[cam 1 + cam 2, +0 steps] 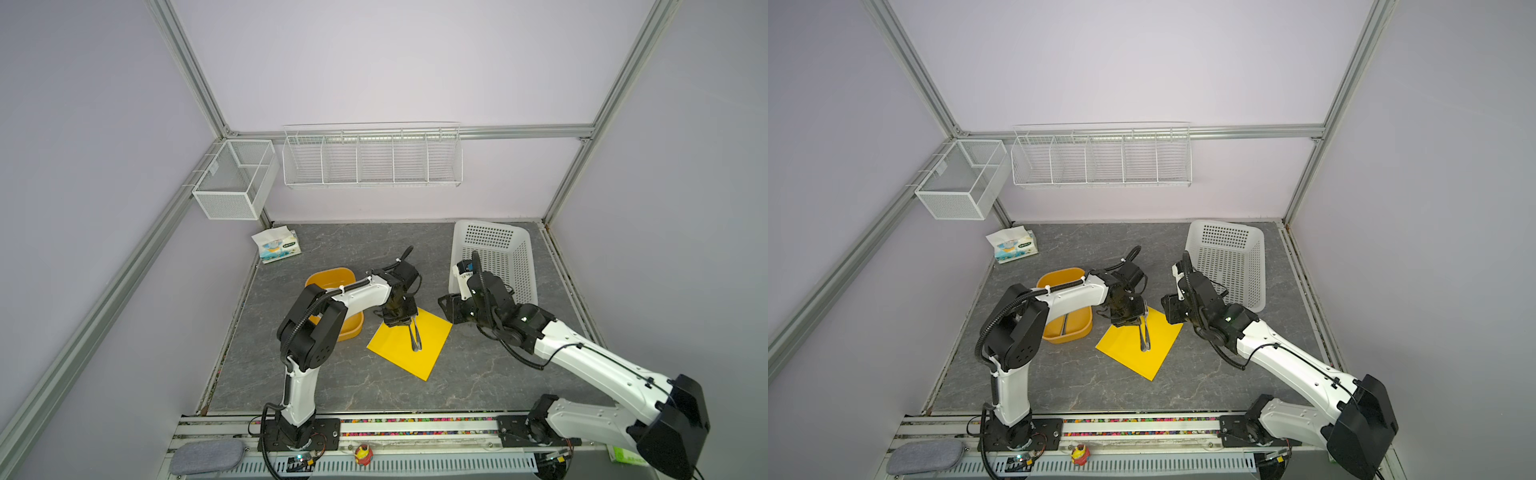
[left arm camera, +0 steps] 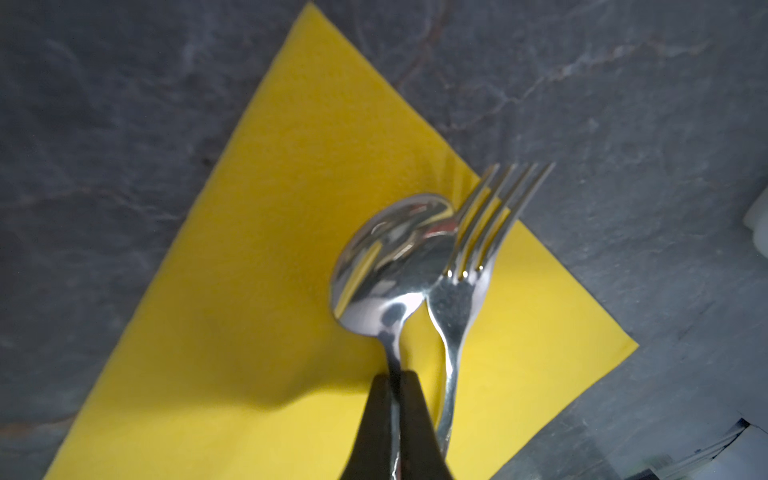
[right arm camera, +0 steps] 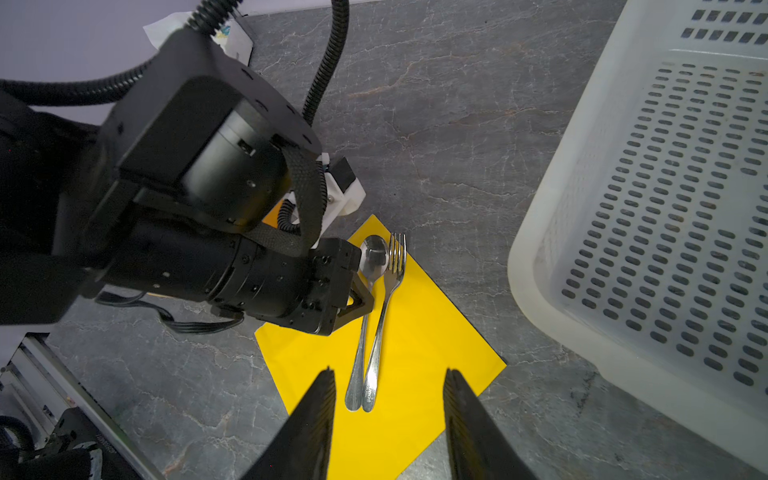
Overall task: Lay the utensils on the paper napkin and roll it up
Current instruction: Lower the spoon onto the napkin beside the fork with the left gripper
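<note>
Silver spoon (image 2: 386, 257) sits in the left hand (image 2: 397, 376), fingers clenched on its neck just behind the bowl. We cannot tell whether the bowl end touches the paper or rides slightly off it; in the right wrist view the handle end looks down on the sheet. The fork (image 2: 461, 291) lies just beside it, free of the hand, handle ends almost touching, tines reaching the edge of the paper napkin (image 2: 249, 291). Both pieces run roughly corner to corner on the napkin, which lies flat mid-worktop (image 2: 104, 124). The right hand (image 3: 390, 370) is released, jaws apart, holding nothing, and hangs off to the napkin's side above the handle ends. We judge the placing step nearly done. Next the left hand should let go and lift straight off without dragging the spoon. Then one corner of the thin flat paper must be caught, folded over the metal and rolled, with the other hand probably pinning it. Counts: two utensils (one spoon, one fork), one napkin, two hands. Further out there is one orange tray (image 1: 1073, 275) with something slim inside that we can't identify, one white basket (image 1: 490, 237) and one tissue pack (image 1: 276, 247).
</note>
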Motion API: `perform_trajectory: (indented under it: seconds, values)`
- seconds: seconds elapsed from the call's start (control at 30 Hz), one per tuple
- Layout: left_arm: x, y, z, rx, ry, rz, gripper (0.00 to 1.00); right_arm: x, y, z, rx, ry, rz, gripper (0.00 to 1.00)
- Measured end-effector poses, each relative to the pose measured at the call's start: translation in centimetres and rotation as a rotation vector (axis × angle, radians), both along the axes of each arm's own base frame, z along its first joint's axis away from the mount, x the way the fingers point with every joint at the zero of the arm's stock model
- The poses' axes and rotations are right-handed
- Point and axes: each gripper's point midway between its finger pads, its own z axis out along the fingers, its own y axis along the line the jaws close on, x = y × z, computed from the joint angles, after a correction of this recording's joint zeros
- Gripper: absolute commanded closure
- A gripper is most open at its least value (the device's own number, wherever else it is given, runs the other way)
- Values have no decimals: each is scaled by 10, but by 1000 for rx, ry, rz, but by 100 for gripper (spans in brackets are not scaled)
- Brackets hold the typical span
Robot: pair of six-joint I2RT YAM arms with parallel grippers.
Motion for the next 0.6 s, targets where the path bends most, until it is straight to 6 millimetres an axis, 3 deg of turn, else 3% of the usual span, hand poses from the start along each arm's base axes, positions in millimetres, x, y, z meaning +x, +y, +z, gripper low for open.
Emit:
perform_trajectory:
  seconds: [0.27, 0.37, 0.5, 0.6]
  values:
    - [1, -1, 1, -7, -5, 10, 89, 0, 0, 0, -1, 2, 0, 54]
    - [1, 2, 5, -8, -20, 10, 81, 0, 0, 0, -1, 2, 0, 54]
    - [1, 9, 22, -8, -77, 11, 76, 0, 0, 0, -1, 2, 0, 53]
    - [8, 12, 47, -21, -151, 17, 74, 0, 0, 0, 0, 2, 0, 49]
